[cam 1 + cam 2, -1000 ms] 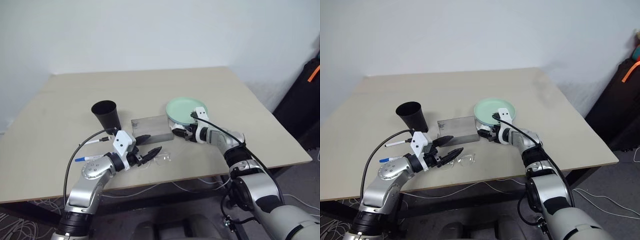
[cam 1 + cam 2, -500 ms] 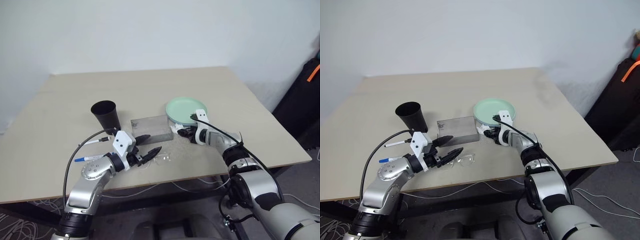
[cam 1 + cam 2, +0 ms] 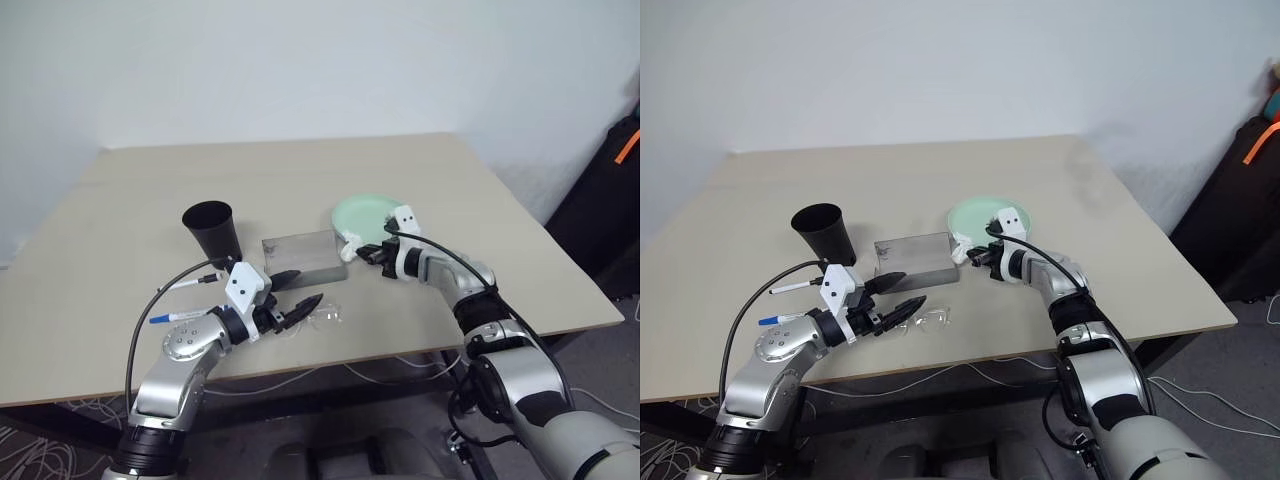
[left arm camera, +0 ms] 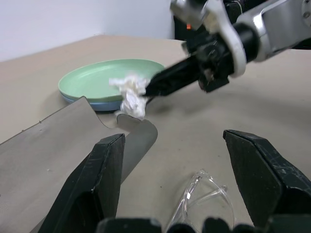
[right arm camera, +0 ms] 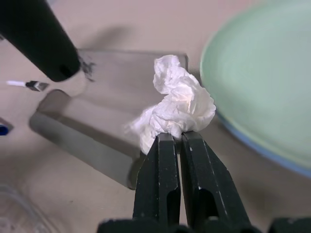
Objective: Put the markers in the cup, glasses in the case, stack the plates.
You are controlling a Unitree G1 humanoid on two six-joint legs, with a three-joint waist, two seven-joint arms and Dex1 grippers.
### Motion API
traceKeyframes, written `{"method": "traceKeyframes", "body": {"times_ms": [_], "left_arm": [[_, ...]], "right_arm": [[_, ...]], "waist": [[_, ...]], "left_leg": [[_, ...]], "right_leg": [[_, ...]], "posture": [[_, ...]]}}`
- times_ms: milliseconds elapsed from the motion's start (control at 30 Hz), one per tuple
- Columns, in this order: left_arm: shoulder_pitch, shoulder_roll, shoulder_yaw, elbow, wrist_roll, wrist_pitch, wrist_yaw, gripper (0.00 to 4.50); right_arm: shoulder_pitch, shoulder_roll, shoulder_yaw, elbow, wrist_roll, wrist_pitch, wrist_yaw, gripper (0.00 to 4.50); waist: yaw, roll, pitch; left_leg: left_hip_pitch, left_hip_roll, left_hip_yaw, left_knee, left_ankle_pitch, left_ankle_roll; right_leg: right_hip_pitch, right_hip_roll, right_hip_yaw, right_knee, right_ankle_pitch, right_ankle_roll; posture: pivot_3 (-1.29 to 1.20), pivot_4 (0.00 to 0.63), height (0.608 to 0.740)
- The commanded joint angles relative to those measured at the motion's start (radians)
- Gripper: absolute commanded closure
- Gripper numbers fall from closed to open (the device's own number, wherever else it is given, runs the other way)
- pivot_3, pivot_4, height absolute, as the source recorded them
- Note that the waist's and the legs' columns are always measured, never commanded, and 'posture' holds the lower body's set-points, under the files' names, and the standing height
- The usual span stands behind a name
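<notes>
Pinching a paper wad (image 5: 176, 110) in my closed right hand (image 5: 170, 137) beside the case (image 3: 303, 255), left hand (image 3: 297, 292) open and empty near the glasses (image 3: 326, 317)

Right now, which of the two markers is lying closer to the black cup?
The black-tipped marker, just below the cup; the blue-tipped marker lies farther toward the table's near edge.

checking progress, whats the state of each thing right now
plates: stacked, mint on blue
case: lying flat on table
glasses: on table, outside case
markers: lying on table, outside cup
cup: upright
paper wad: pinched, lifted
right gripper: shut on wad
left gripper: open over glasses
</notes>
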Motion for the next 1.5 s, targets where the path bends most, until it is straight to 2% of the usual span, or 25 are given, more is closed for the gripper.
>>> {"method": "traceKeyframes", "body": {"times_ms": [33, 267, 400, 733, 900, 1133, 1300, 1500], "left_arm": [[-0.012, 0.007, 0.013, -0.037, -0.007, -0.008, -0.004, 1.08], [-0.023, 0.005, 0.008, -0.029, -0.002, -0.011, -0.006, 1.08], [-0.019, 0.007, 0.011, -0.034, -0.002, -0.009, -0.003, 1.08], [-0.006, 0.015, 0.021, -0.041, -0.006, -0.009, -0.002, 1.08], [-0.021, 0.041, 0.014, -0.03, 0.001, -0.001, -0.021, 1.08], [-0.118, 0.175, 0.007, 0.056, 0.006, 0.046, -0.146, 1.08], [-0.231, 0.268, -0.046, 0.171, 0.058, 0.03, -0.275, 1.08], [-0.363, 0.347, -0.148, 0.282, 0.087, 0.045, -0.505, 1.08]], "right_arm": [[-0.054, -0.027, -0.04, -0.06, 0.023, -0.026, -0.019, 4.48], [-0.171, -0.039, -0.066, 0.201, -0.039, -0.159, -0.173, 4.48], [-0.208, -0.042, -0.079, 0.307, -0.045, -0.219, -0.191, 3.53], [-0.216, -0.039, -0.094, 0.353, -0.047, -0.276, -0.2, 0.16], [-0.13, -0.057, -0.052, 0.227, -0.067, -0.341, -0.12, 0.07], [0.104, -0.122, 0.009, -0.125, -0.042, -0.419, 0.11, 0.07], [0.219, -0.172, 0.049, -0.28, -0.024, -0.422, 0.233, 0.07], [0.274, -0.161, 0.067, -0.346, -0.028, -0.431, 0.214, 0.07]], "waist": [[0.0, 0.0, 0.0], [-0.002, 0.0, 0.0], [-0.001, 0.0, 0.0], [-0.002, 0.0, 0.0], [-0.002, 0.0, 0.0], [0.003, 0.001, 0.0], [0.001, 0.001, 0.0], [0.0, 0.001, 0.0]], "left_leg": [[0.0, 0.0, 0.0, 0.0, 0.0, 0.0], [0.001, 0.0, 0.0, -0.001, 0.0, 0.0], [0.0, 0.0, 0.0, -0.002, 0.0, 0.0], [0.0, 0.0, 0.0, -0.003, 0.0, 0.0], [0.0, 0.0, 0.0, -0.003, 0.0, 0.0], [0.0, 0.0, 0.0, -0.003, 0.0, 0.0], [0.001, 0.0, 0.0, -0.002, 0.0, 0.0], [0.001, 0.0, 0.0, -0.003, 0.0, 0.0]], "right_leg": [[0.0, 0.0, 0.0, 0.0, 0.0, 0.0], [0.0, 0.0, 0.0, 0.0, 0.0, 0.0], [0.0, 0.0, 0.0, -0.002, 0.0, 0.0], [0.0, 0.0, 0.001, -0.002, 0.0, 0.0], [0.0, 0.0, 0.001, -0.002, 0.0, 0.0], [0.0, 0.0, 0.0, -0.002, 0.0, 0.0], [0.0, 0.0, 0.0, -0.002, 0.0, 0.0], [0.0, 0.001, 0.0, -0.002, -0.001, 0.0]], "posture": [[0.0, 0.0, 0.74], [0.0, 0.0, 0.74], [0.0, 0.0, 0.74], [0.0, 0.0, 0.74], [0.0, 0.0, 0.74], [0.0, 0.0, 0.74], [0.0, 0.0, 0.74], [0.0, 0.0, 0.74]]}}
